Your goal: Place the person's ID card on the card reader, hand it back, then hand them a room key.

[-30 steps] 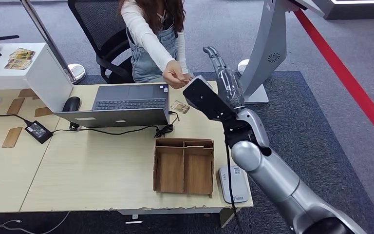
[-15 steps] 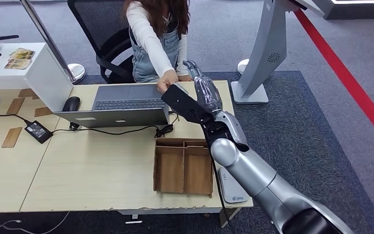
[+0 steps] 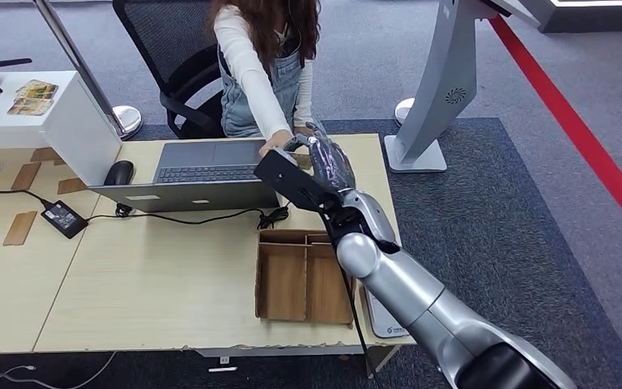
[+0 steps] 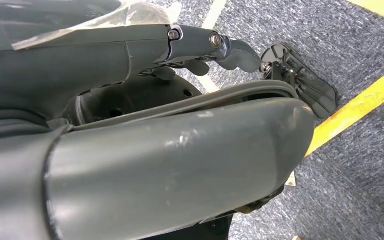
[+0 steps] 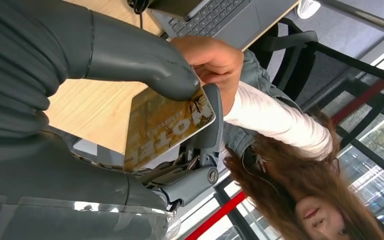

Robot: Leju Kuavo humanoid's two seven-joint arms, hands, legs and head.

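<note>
Reaching over the worktop's far edge, the right hand pinches the card; the person's hand touches it; the left hand's fingers are open.

my right hand and its black wrist block cover the spot where the person's hand meets mine, so from my head i can see only a sliver of the card. at my right wrist, my thumb hides one corner of the card, my palm swallows its lower edge, and its small print is too fine to read. my arm hides most of the card reader.
</note>
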